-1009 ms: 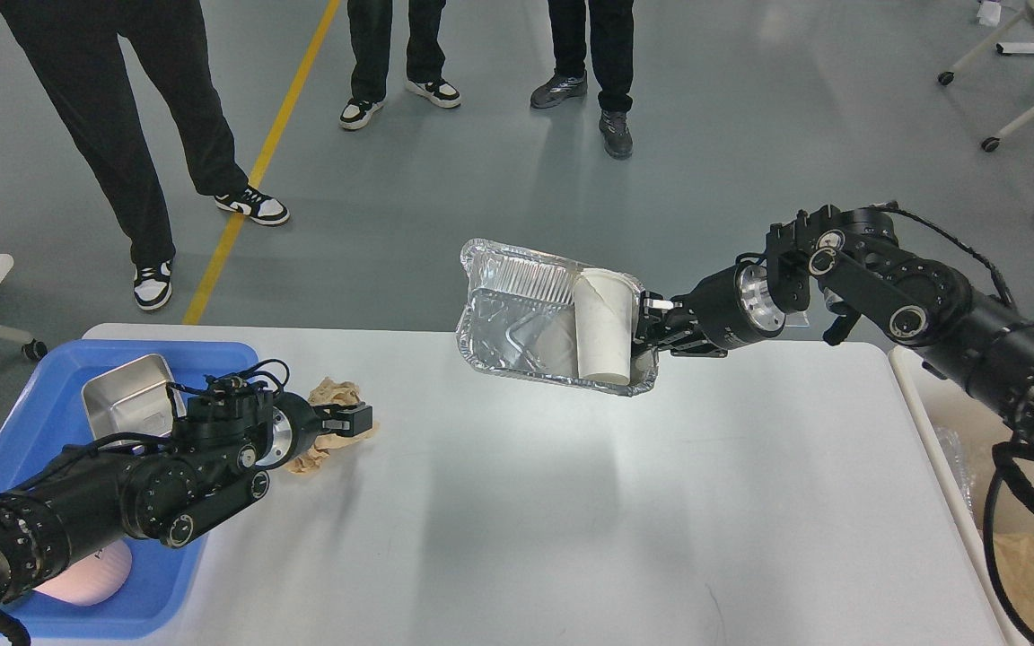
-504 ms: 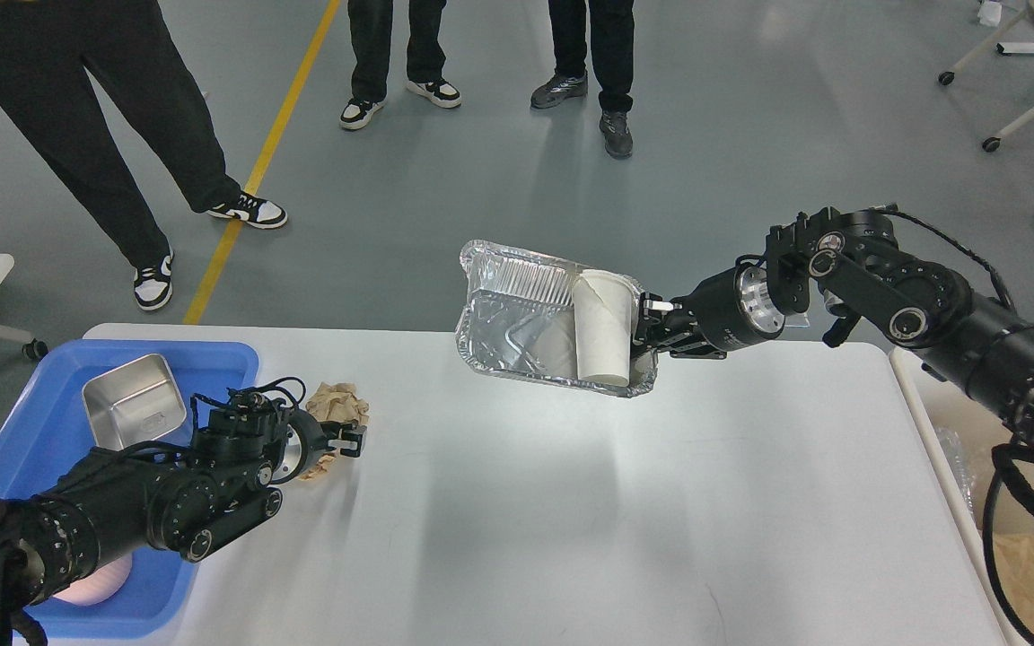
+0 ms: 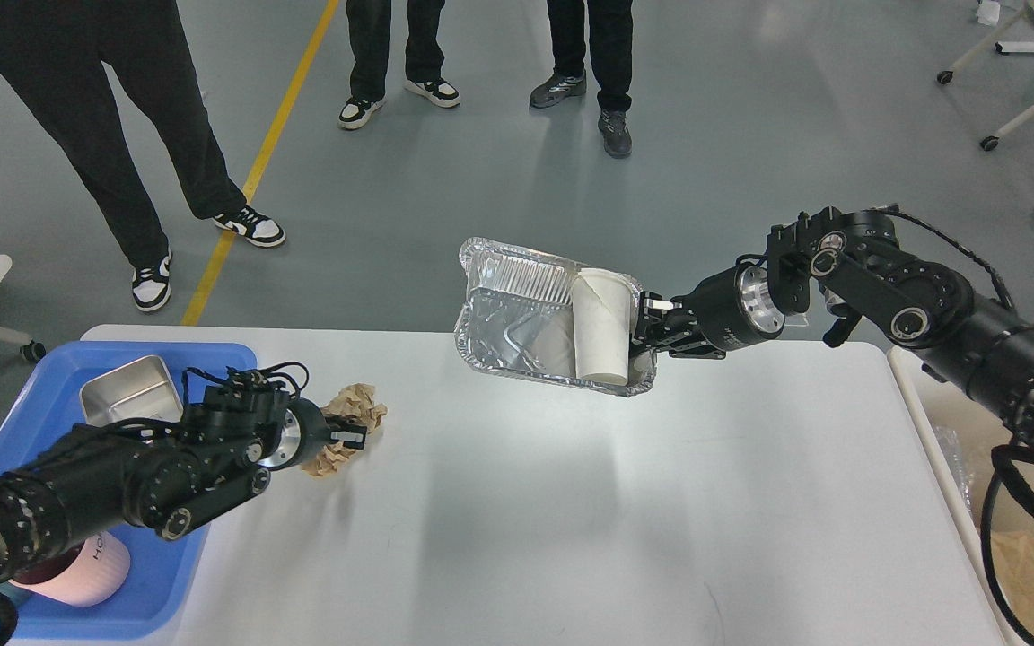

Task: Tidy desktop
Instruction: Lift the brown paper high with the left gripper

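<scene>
White, smooth desktop (image 3: 517, 502); left hand (image 3: 348, 437) clamping crumpled brown paper (image 3: 351, 426), right hand (image 3: 647, 327) gripping foil tray (image 3: 517, 309).

The left gripper (image 3: 348, 437) sits low, pointing right, fingers closed on something crumpled. The right gripper (image 3: 645, 328) is raised, pointing left, pinching a rim.

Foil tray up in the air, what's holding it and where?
The right gripper pinches the foil tray by its right rim, beside the paper cup inside it.
</scene>
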You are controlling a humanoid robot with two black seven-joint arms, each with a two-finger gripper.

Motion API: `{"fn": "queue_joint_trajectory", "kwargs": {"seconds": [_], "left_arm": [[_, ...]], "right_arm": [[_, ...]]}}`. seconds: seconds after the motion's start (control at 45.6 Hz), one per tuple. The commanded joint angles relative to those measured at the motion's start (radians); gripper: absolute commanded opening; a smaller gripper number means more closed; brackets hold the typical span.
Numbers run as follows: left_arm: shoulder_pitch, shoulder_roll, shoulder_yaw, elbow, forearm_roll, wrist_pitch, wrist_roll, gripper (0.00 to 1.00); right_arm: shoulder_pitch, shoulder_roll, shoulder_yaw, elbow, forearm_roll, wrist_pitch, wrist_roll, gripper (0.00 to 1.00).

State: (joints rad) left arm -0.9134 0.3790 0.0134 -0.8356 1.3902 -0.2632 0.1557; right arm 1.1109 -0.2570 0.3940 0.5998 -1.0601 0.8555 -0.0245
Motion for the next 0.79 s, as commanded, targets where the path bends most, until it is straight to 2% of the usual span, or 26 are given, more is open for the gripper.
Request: {"fn": "queue_joint_trajectory", "kwargs": {"seconds": [0.0, 0.175, 0.285, 0.373, 0.461, 0.526, 0.614, 0.768], "left_arm": [[-0.061, 0.211, -0.049, -0.271, -0.004, -0.097, 0.01, 0.09], [-0.125, 0.564, -0.193, -0.632, -0.004, -0.289, 0.002, 0.09], [-0.153, 0.779, -0.39, -0.802, -0.054, -0.496, -0.008, 0.09], [-0.166, 0.86, -0.616, -0.83, -0.17, -0.684, 0.001, 0.09], [-0.186, 0.879, -0.849, -0.812, -0.27, -0.697, 0.021, 0.09], [-0.185, 0.888, -0.949, -0.809, -0.289, -0.697, 0.051, 0.09], [-0.183, 0.888, -1.009, -0.809, -0.295, -0.697, 0.064, 0.09], [-0.186, 0.877, -1.024, -0.809, -0.31, -0.697, 0.068, 0.09]], "right_arm": [[0.001, -0.005, 0.0, 0.0, 0.0, 0.0, 0.0, 0.0], [0.007, -0.004, 0.0, -0.002, 0.0, 0.0, -0.002, 0.0], [0.009, -0.002, 0.0, -0.002, 0.0, 0.0, -0.002, 0.0], [0.013, -0.001, 0.0, -0.002, 0.0, 0.0, -0.003, 0.0], [0.013, -0.002, 0.0, -0.003, -0.001, 0.002, -0.003, 0.0], [0.013, -0.004, 0.0, -0.003, 0.0, 0.002, -0.003, 0.0], [0.013, -0.002, 0.0, -0.003, -0.001, 0.002, -0.003, 0.0], [0.017, 0.001, 0.0, -0.003, 0.0, 0.002, -0.003, 0.0]]}}
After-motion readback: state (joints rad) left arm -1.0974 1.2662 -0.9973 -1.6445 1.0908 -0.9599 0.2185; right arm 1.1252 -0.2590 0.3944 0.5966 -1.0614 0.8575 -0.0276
